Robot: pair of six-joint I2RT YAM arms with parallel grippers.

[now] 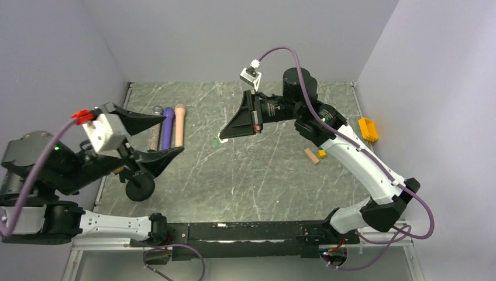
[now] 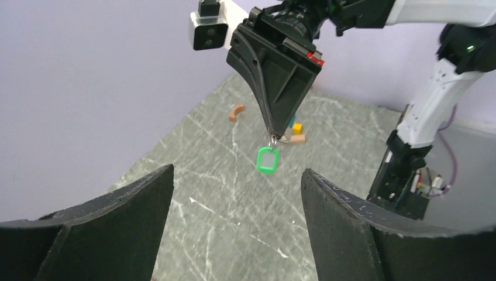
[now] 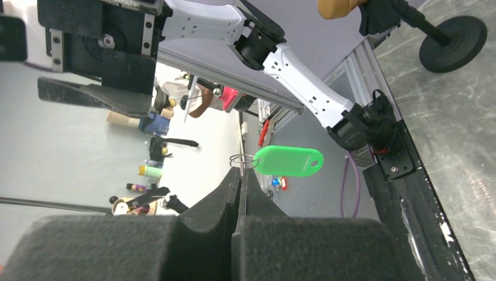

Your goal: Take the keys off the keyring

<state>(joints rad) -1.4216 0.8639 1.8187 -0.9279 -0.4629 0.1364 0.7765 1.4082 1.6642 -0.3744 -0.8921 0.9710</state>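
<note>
My right gripper (image 1: 222, 136) is shut on the keyring (image 3: 243, 158), a thin silvery wire loop pinched at the fingertips (image 3: 240, 172). The keys show as one bright green plastic tag (image 3: 289, 160) hanging from the ring, clear of the table; it also shows in the left wrist view (image 2: 267, 160) and as a small green speck in the top view (image 1: 217, 141). My left gripper (image 1: 173, 134) is open and empty, raised at the left. It faces the tag from a distance, and the tag sits between its jaws in the left wrist view, where the left gripper (image 2: 237, 175) frames it.
Three microphones, grey (image 1: 155, 126), purple (image 1: 168, 126) and peach (image 1: 179, 124), lie at the back left under my left gripper. A black round stand (image 1: 140, 188) is near the left front. A yellow toothed block (image 1: 368, 129), a wooden block (image 1: 311, 156) and a yellow cube (image 1: 321, 153) lie at the right.
</note>
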